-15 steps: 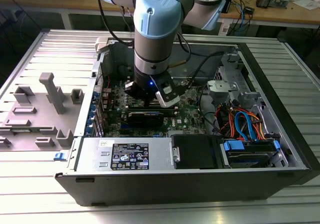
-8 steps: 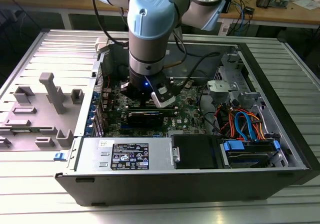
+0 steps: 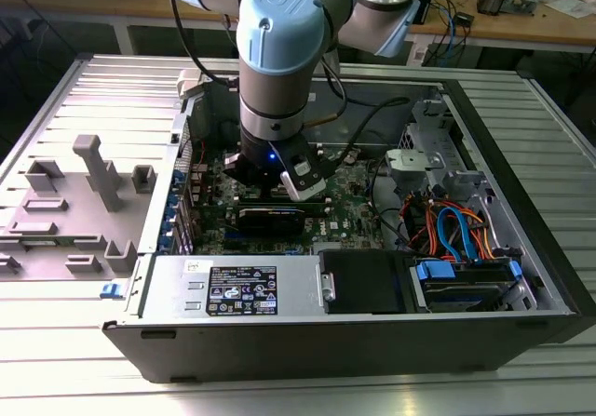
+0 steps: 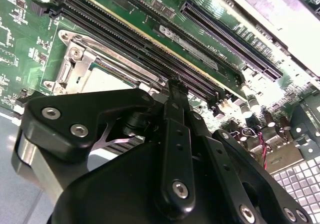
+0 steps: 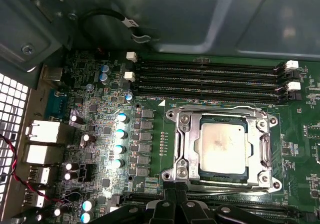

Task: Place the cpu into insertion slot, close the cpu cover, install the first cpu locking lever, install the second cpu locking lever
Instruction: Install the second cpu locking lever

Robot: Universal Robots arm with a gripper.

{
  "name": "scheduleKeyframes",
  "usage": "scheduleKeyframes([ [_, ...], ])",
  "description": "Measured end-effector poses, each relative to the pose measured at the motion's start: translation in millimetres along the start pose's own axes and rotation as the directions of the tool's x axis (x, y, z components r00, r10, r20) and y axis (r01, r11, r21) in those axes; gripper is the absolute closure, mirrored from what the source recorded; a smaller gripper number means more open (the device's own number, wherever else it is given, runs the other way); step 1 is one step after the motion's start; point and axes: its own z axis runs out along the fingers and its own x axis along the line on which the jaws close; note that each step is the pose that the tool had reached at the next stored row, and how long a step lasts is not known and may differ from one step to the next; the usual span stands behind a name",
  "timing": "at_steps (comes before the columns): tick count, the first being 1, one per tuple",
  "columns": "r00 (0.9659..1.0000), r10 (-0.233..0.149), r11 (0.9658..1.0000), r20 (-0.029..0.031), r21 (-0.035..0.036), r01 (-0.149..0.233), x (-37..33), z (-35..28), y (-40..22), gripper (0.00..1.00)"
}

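**Hand low over the socket, CPU seated under its closed cover**

The hand [image 5: 175, 206] hangs inside the open computer case [image 3: 521, 248], just above the green motherboard [image 5: 150, 149]. In both wrist views its black fingers [image 4: 176, 103] are pressed together into a narrow point, with nothing between them. In the first wrist view the fingertips meet right at the edge of the socket's metal frame, beside the two screws at one corner, though actual contact cannot be made out.

The cpu [image 5: 221, 150] lies flat in the insertion slot [image 5: 222, 176], its silvery-grey top facing up and square with the socket. The cpu cover [image 5: 184, 146] is folded down around it, so the chip shows through the cover's open window. Thin wire locking levers [image 5: 220, 107] run along the sides of the frame; whether they are latched cannot be told.

Beyond the socket, on the far side from the hand, lie four long black memory slots [image 5: 210, 78] with white clips at their ends. To the other side stands a field of small capacitors [image 5: 120, 134] and the metal rear ports [image 5: 42, 131].

In the exterior view the arm [image 3: 279, 53] reaches straight down into the case, which lies on its side on a ribbed metal bench [image 3: 84, 360]. Bundled orange and blue cables [image 3: 456, 230] sit toward the exterior view's right, and a grey fixture plate [image 3: 74, 202] lies at the exterior view's left.
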Motion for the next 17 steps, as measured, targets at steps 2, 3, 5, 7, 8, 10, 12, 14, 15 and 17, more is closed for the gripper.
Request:
scheduleKeyframes([
  [2,1.0,0.0,1.0,0.0,-0.0001,0.0,0.0,0.0,0.0,0.89],
  [3,1.0,0.0,1.0,0.0,0.0,0.0,0.0,0.0,0.0,0.89],
  [5,1.0,0.0,1.0,-0.0001,0.0,0.0,0.0,0.0,0.0,0.89],
  [7,1.0,0.0,1.0,-0.0001,0.0,0.0,0.0,0.0,0.0,0.89],
  [8,1.0,0.0,1.0,-0.0001,0.0,0.0,0.0,0.0,0.0,0.89],
  [10,1.0,0.0,1.0,-0.0001,-0.0001,0.0,0.0,0.1,0.0,0.89],
  [12,0.9997,0.025,0.9997,0.0052,-0.003,-0.025,2.9,3.3,-0.2,0.89],
  [14,0.9995,0.032,0.9995,0.0069,-0.0068,-0.032,4.2,4.3,2.3,0.89],
  [15,0.9995,0.032,0.9995,0.0069,-0.0069,-0.032,4.2,4.6,2.5,0.89],
  [17,0.9995,0.032,0.9995,0.0068,-0.0072,-0.032,4.6,5.6,3.0,0.89],
])
